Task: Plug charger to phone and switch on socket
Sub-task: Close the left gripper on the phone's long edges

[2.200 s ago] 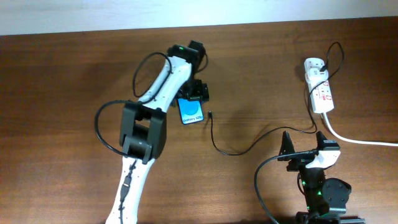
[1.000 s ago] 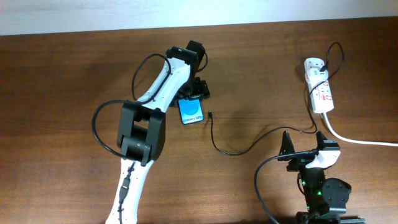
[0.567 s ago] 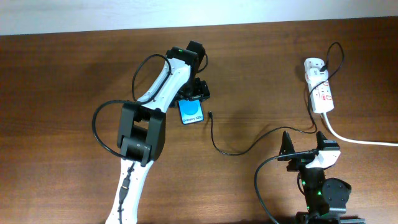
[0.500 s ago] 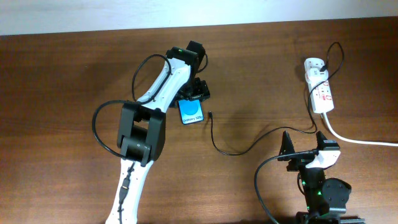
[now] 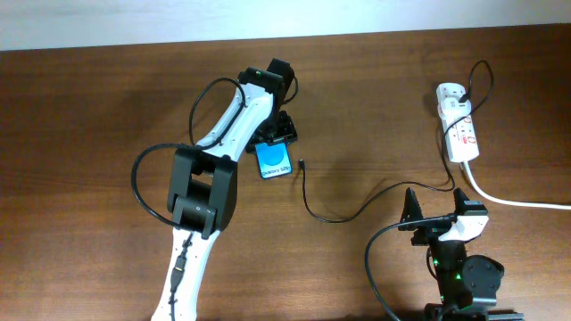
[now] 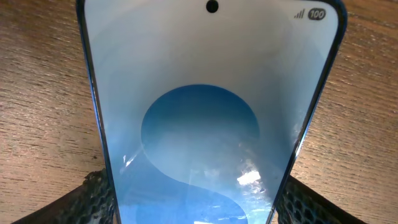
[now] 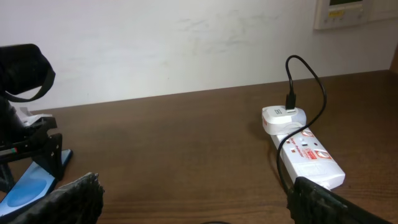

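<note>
Moved: almost nothing since two seconds back. Your left gripper (image 5: 281, 134) has shifted a shade at the phone's far end, and everything else lies where it did.
Phone (image 5: 275, 160): flat rectangle with its blue screen lit and facing up, left of the middle of the table (image 5: 89, 116).
Left jaws: clamped on the phone. In your left wrist view the black textured pads (image 6: 93, 199) sit against both long edges, and the screen fills the frame.
Charger (image 5: 357, 210): thin black cable running from the socket across the wood in a loose curve. Its plug tip (image 5: 302, 164) lies just beside the phone's right edge — apart from it, not plugged in.
Socket (image 5: 459, 129): at the far right of the table, well apart from the phone. The charger's other end sits in a white adapter (image 7: 281, 117) at the socket's far end, and a thick white cord (image 5: 517, 201) trails off to the right.
Right gripper (image 5: 437, 218): at the near edge, below the socket, with its fingers spread wide and nothing between them. The cable passes just beyond it.
</note>
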You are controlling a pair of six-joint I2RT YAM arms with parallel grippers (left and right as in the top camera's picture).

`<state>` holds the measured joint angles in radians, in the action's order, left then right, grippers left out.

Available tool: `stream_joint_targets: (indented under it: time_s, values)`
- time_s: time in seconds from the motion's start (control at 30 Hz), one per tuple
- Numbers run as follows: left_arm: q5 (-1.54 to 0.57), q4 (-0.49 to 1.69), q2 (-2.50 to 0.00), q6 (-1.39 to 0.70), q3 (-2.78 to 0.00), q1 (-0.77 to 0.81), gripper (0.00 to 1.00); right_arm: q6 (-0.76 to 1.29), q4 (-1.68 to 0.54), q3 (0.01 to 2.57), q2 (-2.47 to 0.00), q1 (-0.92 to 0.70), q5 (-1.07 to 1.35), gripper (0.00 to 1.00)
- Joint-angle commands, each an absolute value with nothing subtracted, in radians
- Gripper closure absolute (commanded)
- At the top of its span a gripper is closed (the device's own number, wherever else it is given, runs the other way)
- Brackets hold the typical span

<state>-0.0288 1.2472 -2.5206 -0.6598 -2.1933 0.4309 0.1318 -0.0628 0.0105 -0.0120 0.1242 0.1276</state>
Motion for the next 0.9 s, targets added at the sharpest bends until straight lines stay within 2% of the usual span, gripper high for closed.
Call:
stream_joint_targets:
  time_s: [0.0, 0.43, 0.87]
  values:
    - [-0.093, 1.235, -2.588, -0.669, -2.143, 0.439, 0.31, 0.137, -0.068, 0.006, -0.004, 0.118, 0.122, 0.01]
    - [-0.093, 1.259, -2.588, -0.669, -2.146, 0.438, 0.49, 0.136, -0.068, 0.006, -0.004, 0.118, 0.122, 0.01]
    - [-0.089, 1.396, -2.588, -0.632, -2.353, 0.429, 0.54, 0.137, -0.068, 0.006, -0.004, 0.118, 0.122, 0.01]
